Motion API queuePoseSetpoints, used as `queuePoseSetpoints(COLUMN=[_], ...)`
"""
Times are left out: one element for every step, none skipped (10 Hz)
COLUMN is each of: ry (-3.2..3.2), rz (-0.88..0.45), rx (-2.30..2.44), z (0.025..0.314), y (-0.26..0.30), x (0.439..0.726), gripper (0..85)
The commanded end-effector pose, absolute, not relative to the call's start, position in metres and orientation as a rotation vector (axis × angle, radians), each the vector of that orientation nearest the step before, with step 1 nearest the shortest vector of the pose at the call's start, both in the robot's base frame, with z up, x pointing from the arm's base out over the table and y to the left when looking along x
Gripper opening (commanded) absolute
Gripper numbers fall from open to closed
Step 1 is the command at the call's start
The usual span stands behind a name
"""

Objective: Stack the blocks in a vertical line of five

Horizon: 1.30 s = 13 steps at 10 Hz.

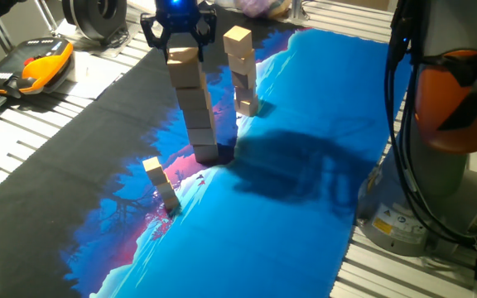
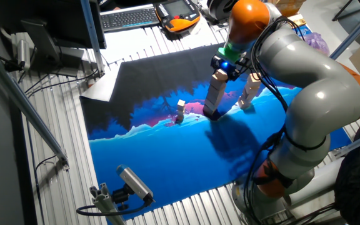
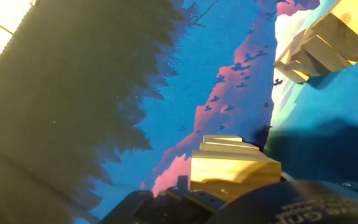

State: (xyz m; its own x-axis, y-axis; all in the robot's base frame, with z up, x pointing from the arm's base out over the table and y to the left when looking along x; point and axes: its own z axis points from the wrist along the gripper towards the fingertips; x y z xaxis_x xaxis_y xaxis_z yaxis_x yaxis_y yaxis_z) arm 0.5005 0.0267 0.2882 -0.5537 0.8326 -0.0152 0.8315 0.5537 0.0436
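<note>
A tall leaning stack of several tan blocks [image 1: 195, 103] [image 2: 215, 94] stands on the mat. My gripper [image 1: 180, 41] [image 2: 225, 65] hangs right over its top block [image 1: 183, 56], fingers closed on either side of it, and holds it. In the hand view that top block [image 3: 235, 171] sits just below the hand, and the fingers themselves are visible at the bottom. A second stack of four blocks [image 1: 241, 70] [image 2: 250, 90] [image 3: 328, 40] stands close behind on the right. A short stack of three blocks [image 1: 162, 186] [image 2: 180, 111] stands in front on the left.
The blue, pink and black mat [image 1: 305, 165] covers the slatted table. An orange-and-black handheld device [image 1: 36, 66] [image 2: 179, 15] lies off the mat beside a keyboard [image 2: 130, 17]. The robot's base [image 1: 462, 124] stands at the mat's edge. A small camera [image 2: 130, 181] stands near the other edge.
</note>
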Motion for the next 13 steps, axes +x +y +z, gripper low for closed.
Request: queuePoseSetpoints(ry=[2.740,2.734,2.731,2.734,2.736,2.735,2.736,2.736,2.735,2.738,2.735,2.732,2.722], rz=[0.048,0.044,0.025,0.016,0.007,-0.007,-0.013,-0.017,-0.027,-0.035,-0.043,-0.058,-0.075], rx=[1.472,1.480,1.486,1.490,1.494,1.496,1.497,1.499,1.499,1.500,1.499,1.500,1.505], z=[0.2882,0.2878,0.2875,0.2872,0.2869,0.2867,0.2867,0.2867,0.2867,0.2869,0.2869,0.2870,0.2874], y=[0.0267,0.0270,0.0273,0.0275,0.0275,0.0275,0.0275,0.0276,0.0277,0.0281,0.0284,0.0294,0.0310], x=[0.5006,0.5005,0.5003,0.5004,0.5006,0.5010,0.5010,0.5010,0.5012,0.5014,0.5015,0.5021,0.5032], gripper=[0.0,0.0,0.0,17.0,17.0,17.0,17.0,34.0,34.0,34.0,34.0,51.0,51.0])
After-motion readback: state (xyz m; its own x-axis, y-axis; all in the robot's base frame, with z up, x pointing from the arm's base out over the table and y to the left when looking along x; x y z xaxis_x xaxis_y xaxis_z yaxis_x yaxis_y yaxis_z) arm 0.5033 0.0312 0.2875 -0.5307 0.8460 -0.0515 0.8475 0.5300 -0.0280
